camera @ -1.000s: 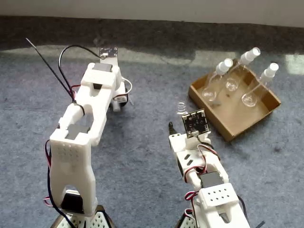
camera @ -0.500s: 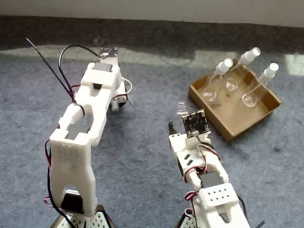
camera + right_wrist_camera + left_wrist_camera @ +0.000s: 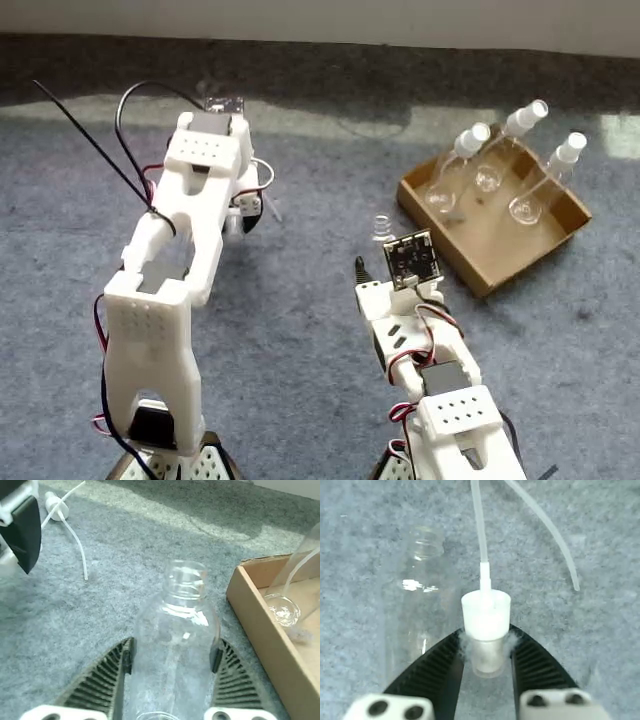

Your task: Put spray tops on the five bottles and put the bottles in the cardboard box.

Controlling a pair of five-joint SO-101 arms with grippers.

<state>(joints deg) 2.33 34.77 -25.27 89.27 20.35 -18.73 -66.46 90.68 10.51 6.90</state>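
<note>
My left gripper [image 3: 485, 640] is shut on a white spray top [image 3: 486, 612] whose thin tube points away from me. A clear bottle without a top [image 3: 420, 595] lies on the carpet right beside it. In the high view this gripper [image 3: 243, 215] is left of centre. My right gripper [image 3: 172, 655] is shut on a second clear bottle [image 3: 176, 630] with its neck open, just left of the cardboard box [image 3: 257, 630]. That bottle's neck [image 3: 381, 228] pokes out ahead of the right arm. The cardboard box [image 3: 560, 235] holds three bottles with spray tops [image 3: 470, 140].
Grey carpet covers the whole work area. A second loose tube [image 3: 550, 530] curves over the carpet beyond the held spray top. The left gripper's black finger [image 3: 25, 530] shows beside a spray top [image 3: 54, 507]. Open carpet lies between the two arms.
The left arm's wrist has tipped a little and shifted slightly toward the far left. The right arm and its bottle have not moved.
</note>
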